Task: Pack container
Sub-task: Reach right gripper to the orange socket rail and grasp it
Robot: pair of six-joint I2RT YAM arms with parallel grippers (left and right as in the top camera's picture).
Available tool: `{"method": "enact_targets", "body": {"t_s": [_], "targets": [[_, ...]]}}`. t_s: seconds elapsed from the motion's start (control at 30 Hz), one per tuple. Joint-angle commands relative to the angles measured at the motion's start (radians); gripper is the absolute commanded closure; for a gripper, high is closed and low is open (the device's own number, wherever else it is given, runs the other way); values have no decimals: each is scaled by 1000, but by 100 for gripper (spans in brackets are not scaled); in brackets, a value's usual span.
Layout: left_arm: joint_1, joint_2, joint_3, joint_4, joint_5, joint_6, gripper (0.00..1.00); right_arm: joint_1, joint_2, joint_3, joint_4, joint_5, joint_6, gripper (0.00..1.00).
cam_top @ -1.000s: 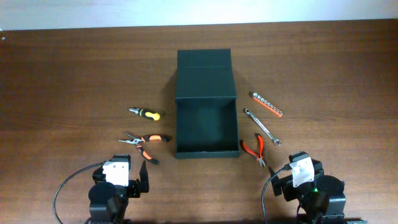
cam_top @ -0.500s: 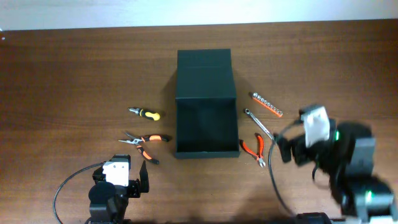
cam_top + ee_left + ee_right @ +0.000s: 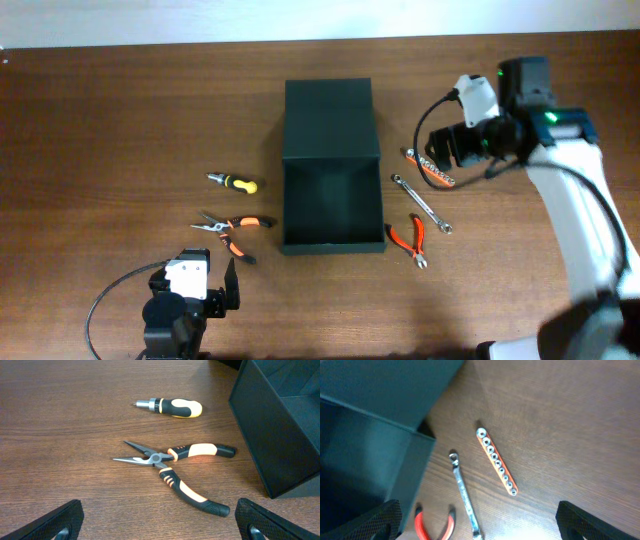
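Since the container (image 3: pixel 333 205) shows a bare floor in the overhead view, I'd call packing not started: nothing is inside and every tool lies out on the worktop (image 3: pixel 120 120). The container sits mid-worktop, open, with its lid flap (image 3: pixel 328 115) folded back on the far side; the interior is dark, but nothing shows against its walls or in the slice the right wrist view catches. Left of it are a black-and-yellow screwdriver (image 3: pixel 234 182) and, nearer the robot, orange-handled needle-nose pliers (image 3: pixel 232 226), handles spread, one handle tip close to the container wall. Right of it are an orange socket rail (image 3: pixel 496 461), a slim wrench (image 3: pixel 421 203) just beside the rail, and red-handled pliers (image 3: pixel 410 241) close to the near right corner. So five items are left to load, and probably the flap to shut afterwards. The right end effector (image 3: pixel 481 522) hangs above the socket rail and wrench, jaws wide, holding nothing. The left end effector (image 3: pixel 160 525) is low at the near left, jaws wide and empty, looking at the needle-nose pliers and the screwdriver. My guess is the rail or the wrench goes in first, given where the right arm is moving.
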Motion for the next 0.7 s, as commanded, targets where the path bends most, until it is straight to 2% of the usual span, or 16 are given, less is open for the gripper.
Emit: {"method": "enact_targets", "body": {"t_s": [0.0,0.23,0.5,0.67], "targets": [[5,-10,-4,5,-10,16,1,-7,92,19,-11,5,9,1],[5,-10,-4,5,-10,16,1,-14,231,19,-1,5,30,1],[5,-10,-4,5,-10,16,1,-19,243,18,-20,5,22,1],[5,-10,-4,5,-10,16,1,-18,252,17,-23,4,-272,1]]}}
